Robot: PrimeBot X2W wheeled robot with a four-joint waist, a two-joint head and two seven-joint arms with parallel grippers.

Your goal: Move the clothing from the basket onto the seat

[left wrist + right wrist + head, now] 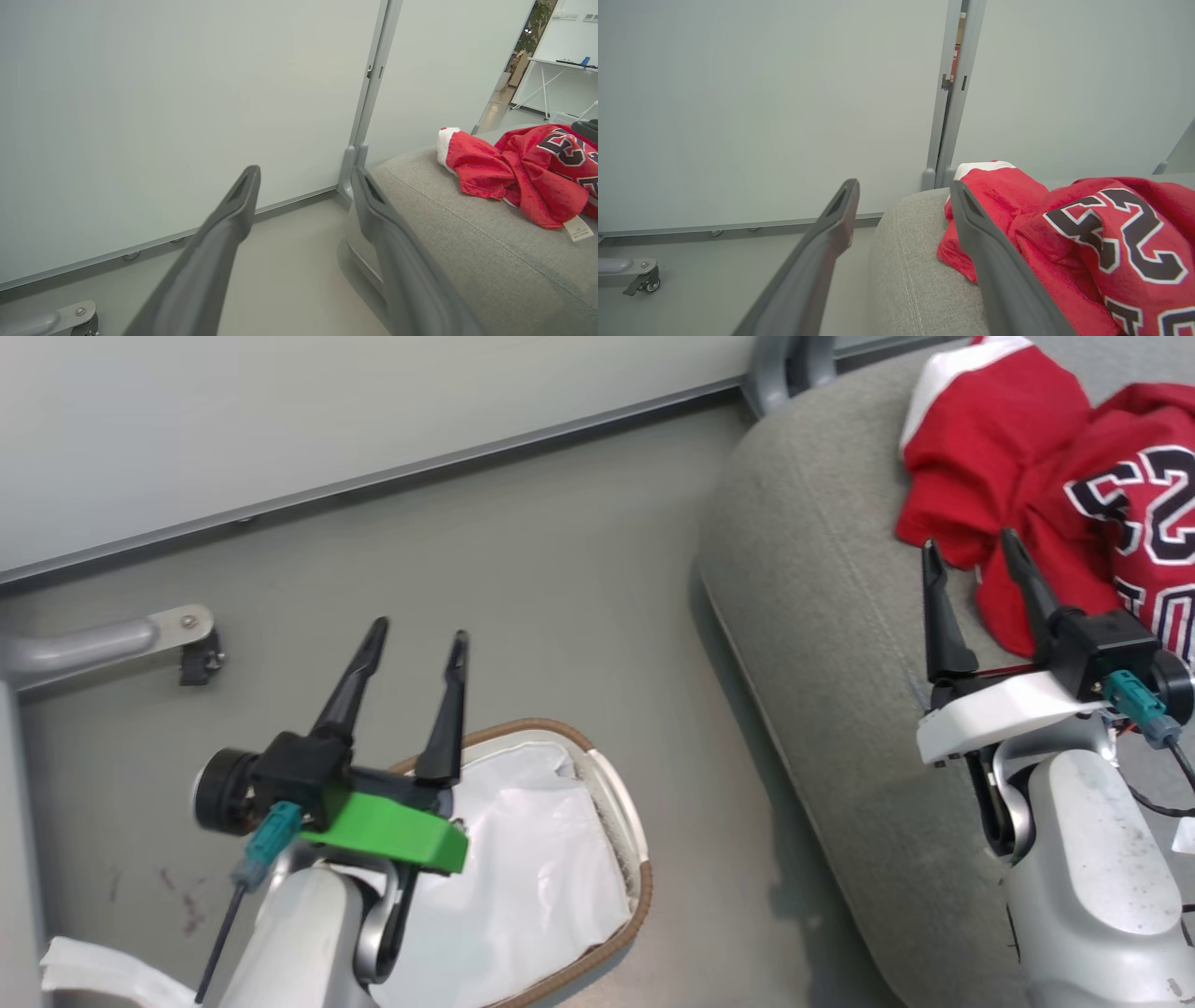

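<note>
Both red garments lie in a heap on the grey seat (822, 579): one with white trim (990, 439) and the number 23 jersey (1144, 513) beside it. They also show in the left wrist view as the trimmed garment (476, 161) and jersey (560, 168), and in the right wrist view as the trimmed garment (999, 196) and jersey (1120, 242) on the seat (915, 275). My right gripper (971, 551) hovers open above the seat at the heap's near edge, holding nothing. The left gripper (417, 637) is open and empty over the basket (635, 821), which holds just its white liner (523, 887).
A pale partition wall (280, 420) with a grey floor rail runs behind the floor gap between basket and seat. A grey metal leg with a caster (187, 644) stands at the left. A wall post (784, 364) rises by the seat's far corner.
</note>
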